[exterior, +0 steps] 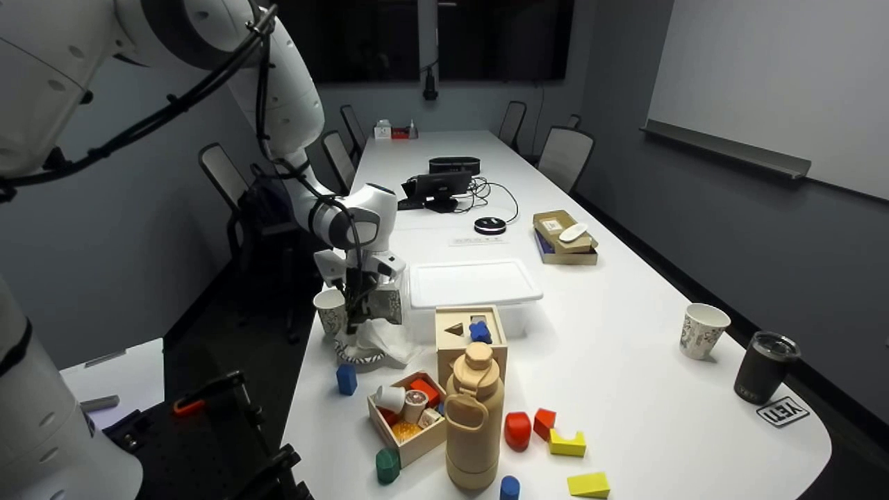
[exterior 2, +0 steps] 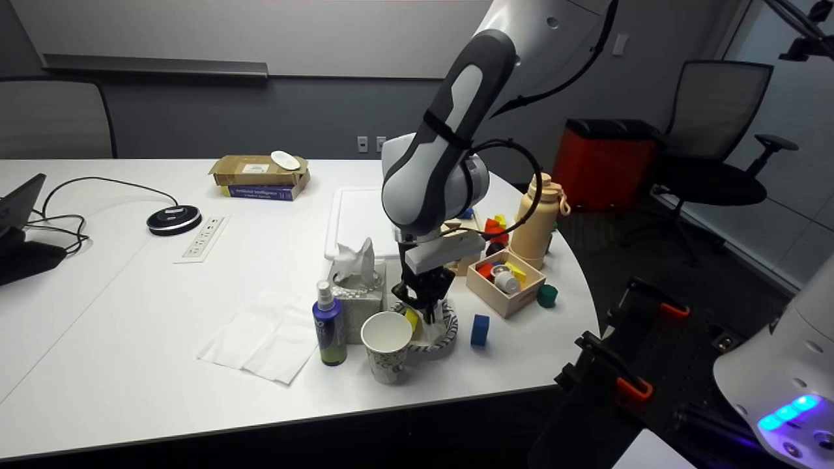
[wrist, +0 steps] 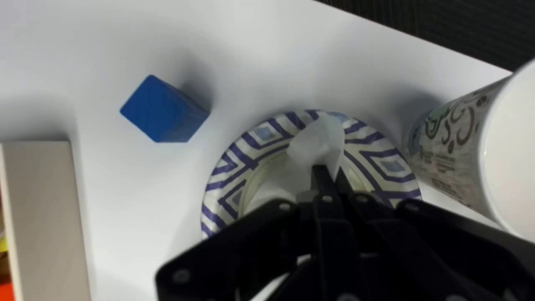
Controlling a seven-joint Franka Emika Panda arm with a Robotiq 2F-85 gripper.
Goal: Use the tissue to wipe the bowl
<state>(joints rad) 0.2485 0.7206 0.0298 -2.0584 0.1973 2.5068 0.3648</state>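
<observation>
The tissue is a crumpled white paper in the bowl; it shows in the wrist view [wrist: 317,140] and in both exterior views [exterior: 385,340] [exterior 2: 435,329]. In an exterior view it also spreads over the bowl's edge. The bowl is shallow, with a blue-purple patterned rim [wrist: 228,175], and shows in both exterior views [exterior: 358,357] [exterior 2: 451,329]. My gripper [wrist: 329,172] points down into the bowl, its fingertips nearly together with the tissue pinched between them. It also shows in both exterior views [exterior: 352,325] [exterior 2: 429,316]. The fingers and tissue hide part of the bowl's inside.
A paper cup [exterior 2: 386,345] and a tissue box [exterior 2: 358,309] stand close beside the bowl, with a spray bottle [exterior 2: 330,326] beyond. A blue block [wrist: 163,110] and a wooden toy box [exterior: 410,451] are near. A yellow block [exterior 2: 412,318] shows at the bowl. A flat white sheet [exterior 2: 264,339] lies aside.
</observation>
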